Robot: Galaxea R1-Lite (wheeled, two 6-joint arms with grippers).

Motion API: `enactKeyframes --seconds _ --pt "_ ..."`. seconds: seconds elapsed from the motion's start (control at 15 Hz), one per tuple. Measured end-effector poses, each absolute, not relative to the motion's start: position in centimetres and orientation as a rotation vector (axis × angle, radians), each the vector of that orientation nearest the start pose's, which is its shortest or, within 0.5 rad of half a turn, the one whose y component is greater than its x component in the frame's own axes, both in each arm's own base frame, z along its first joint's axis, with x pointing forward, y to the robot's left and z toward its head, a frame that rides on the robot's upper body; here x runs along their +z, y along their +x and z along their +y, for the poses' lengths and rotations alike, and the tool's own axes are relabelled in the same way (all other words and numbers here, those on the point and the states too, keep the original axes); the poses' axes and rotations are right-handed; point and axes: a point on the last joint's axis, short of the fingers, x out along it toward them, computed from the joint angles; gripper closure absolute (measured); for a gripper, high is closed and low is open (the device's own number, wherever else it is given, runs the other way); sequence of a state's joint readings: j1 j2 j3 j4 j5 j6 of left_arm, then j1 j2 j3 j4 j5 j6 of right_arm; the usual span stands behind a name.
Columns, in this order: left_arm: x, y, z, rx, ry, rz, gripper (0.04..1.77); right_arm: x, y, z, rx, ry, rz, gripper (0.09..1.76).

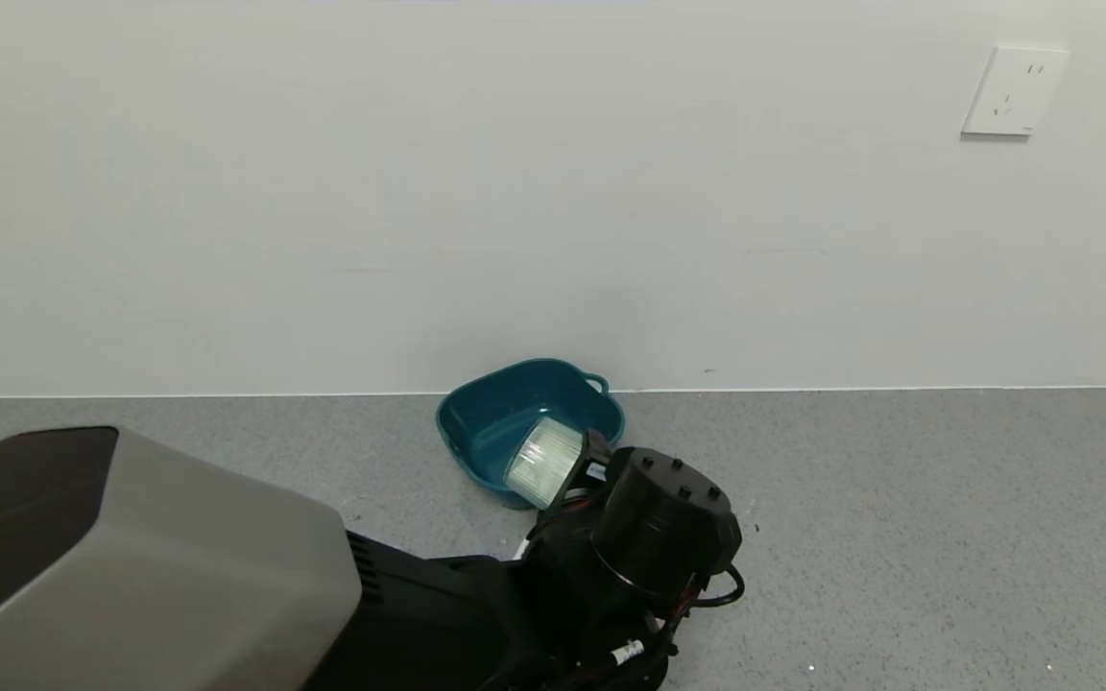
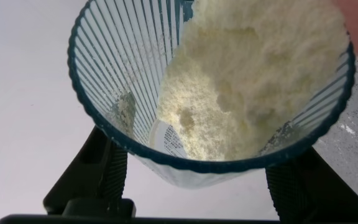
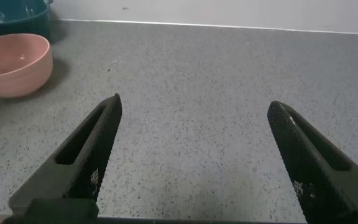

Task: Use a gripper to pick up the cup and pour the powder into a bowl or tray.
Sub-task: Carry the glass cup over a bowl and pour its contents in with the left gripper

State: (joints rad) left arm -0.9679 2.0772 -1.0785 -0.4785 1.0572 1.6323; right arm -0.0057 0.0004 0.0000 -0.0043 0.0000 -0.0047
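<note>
We judge the task as partly complete. The pick-up is done: the left gripper (image 1: 584,472) holds the cup (image 1: 543,462) off the tabletop (image 1: 899,499) with its jaws clamped on the ribbed sides. The cup is tilted steeply, mouth turned toward us, in front of the teal tray (image 1: 488,415) near the far wall.

The pour is not finished. In the left wrist view the powder (image 2: 247,81) fills much of the cup, heaped against its lower side. We cannot tell whether any has left the rim.

The pink bowl (image 3: 11,62) appears only in the wrist views, just beside the tray. The head view hides it.

The right gripper (image 3: 194,158) hangs idle above the tabletop, jaws wide apart.

Materials:
- Cup: clear, thin, pale blue-green plastic, vertically ribbed.
- Powder: cream, fine, clumping.
- Bowl: round, smooth.
- Tabletop: grey, speckled.
</note>
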Motion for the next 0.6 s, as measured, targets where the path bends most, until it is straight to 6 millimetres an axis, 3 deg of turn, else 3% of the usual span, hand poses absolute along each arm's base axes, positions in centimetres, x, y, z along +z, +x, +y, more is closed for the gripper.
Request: enactKeyframes --seconds 0.6 --pt "10.83 22.97 -30.73 -0.151 2.089 0.314 0.55 7.59 -2.28 0.01 -0.006 -0.004 -0.003 0.14"
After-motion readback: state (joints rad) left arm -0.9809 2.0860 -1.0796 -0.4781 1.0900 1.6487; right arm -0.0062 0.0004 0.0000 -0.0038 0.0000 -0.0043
